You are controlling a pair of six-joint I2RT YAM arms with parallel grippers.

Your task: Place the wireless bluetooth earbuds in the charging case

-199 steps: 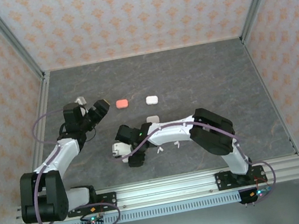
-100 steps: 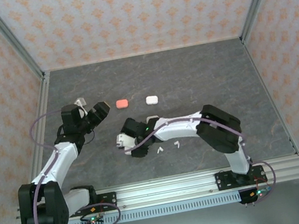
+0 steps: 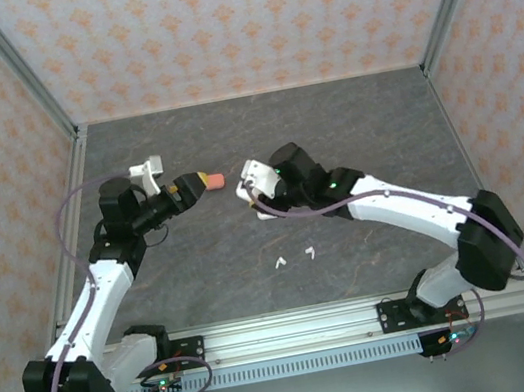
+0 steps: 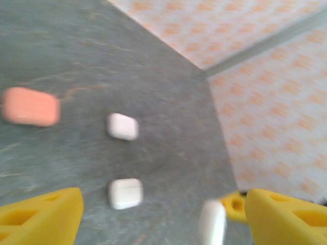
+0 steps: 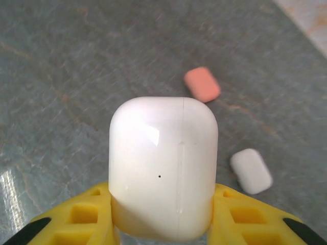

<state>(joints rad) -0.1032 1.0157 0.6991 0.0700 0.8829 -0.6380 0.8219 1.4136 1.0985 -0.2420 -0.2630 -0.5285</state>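
Right gripper (image 5: 162,227) with case (image 5: 162,163) over grey tabletop (image 5: 66,71)

Two white earbuds (image 3: 279,262) lie loose; the closed white case (image 5: 163,168) is gripped.

**Arms reaching toward each other**

My white, black-jointed left arm (image 3: 95,286) stretches forward and rightward; its yellow-fingered left gripper (image 4: 163,209) stands wide apart, nothing between the fingers (image 4: 41,214). My right arm (image 3: 396,208) reaches far leftward (elbow out to the right), its right gripper (image 5: 161,219) clamped on a smooth white rounded plastic case (image 5: 162,163).
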